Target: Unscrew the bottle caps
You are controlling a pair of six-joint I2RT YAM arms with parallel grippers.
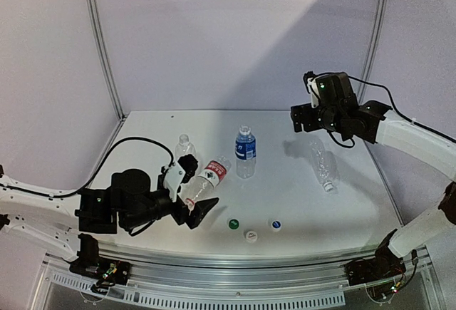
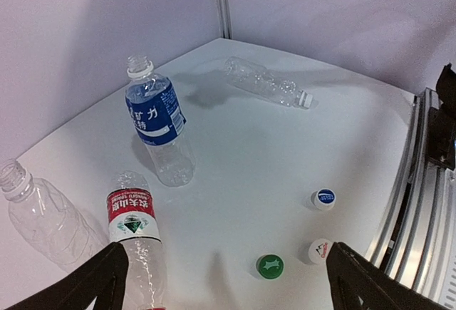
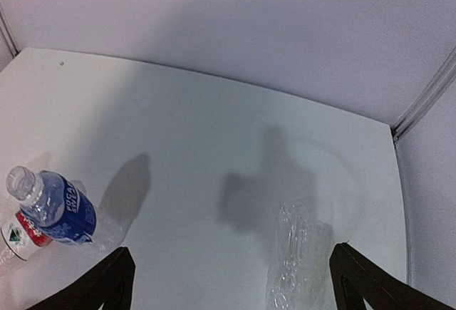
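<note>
One capped bottle (image 1: 323,162) under open R gripper (image 1: 308,123)

Bottles (image 2: 171,164) clear glossy plastic — caps (image 2: 269,265) opaque plastic — table (image 2: 249,182) matt white.

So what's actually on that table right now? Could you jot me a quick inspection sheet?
Surface: white table, no spills seen.
Job's things: blue-label bottle and upright unlabelled bottle, both uncapped; red-label bottle lying near the left gripper; lying unlabelled bottle, screwed-on cap in place; green cap, loose white cap and blue cap near the front.
Clutter: nothing seen.
Grippers: left gripper open; right gripper open, raised above the lying bottle.
Cables: black cable looping by the left arm; another on the right.
Surroundings: pale partition walls, metal rail.
</note>
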